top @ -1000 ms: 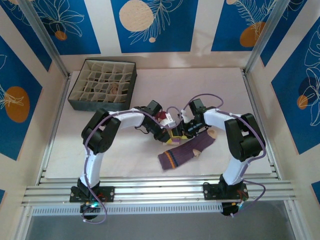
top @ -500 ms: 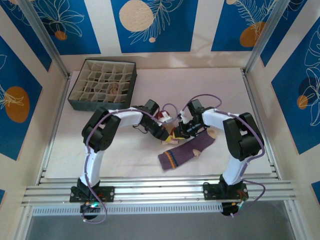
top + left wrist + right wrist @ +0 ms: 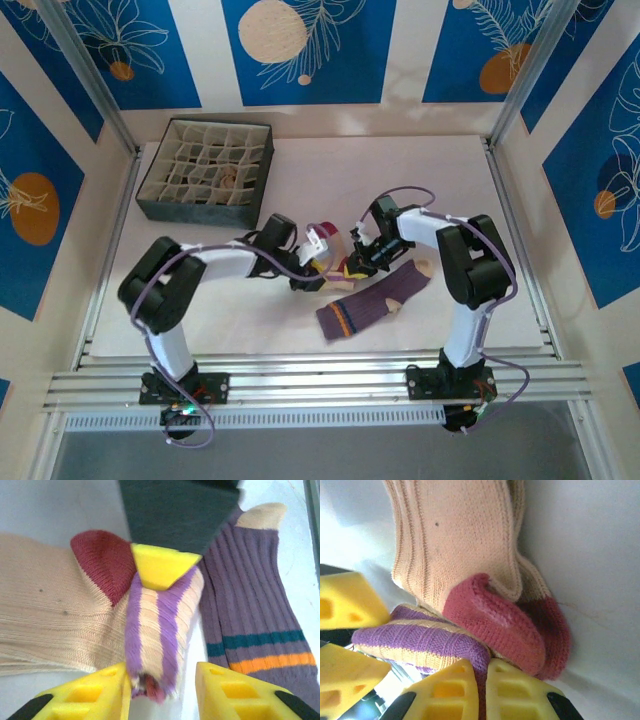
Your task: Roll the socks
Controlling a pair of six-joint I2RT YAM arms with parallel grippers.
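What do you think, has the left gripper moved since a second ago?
Yes: the left gripper has drawn back leftward, away from the purple sock.

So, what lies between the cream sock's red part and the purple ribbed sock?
The purple-striped end of the cream sock lies there, as the left wrist view shows.

The cream pink-striped red-toed fabric sock (image 3: 55, 615) lies between left claw (image 3: 160, 686) and right claw (image 3: 481, 692); the purple ribbed fabric sock (image 3: 250, 600) lies just right of the left claw.
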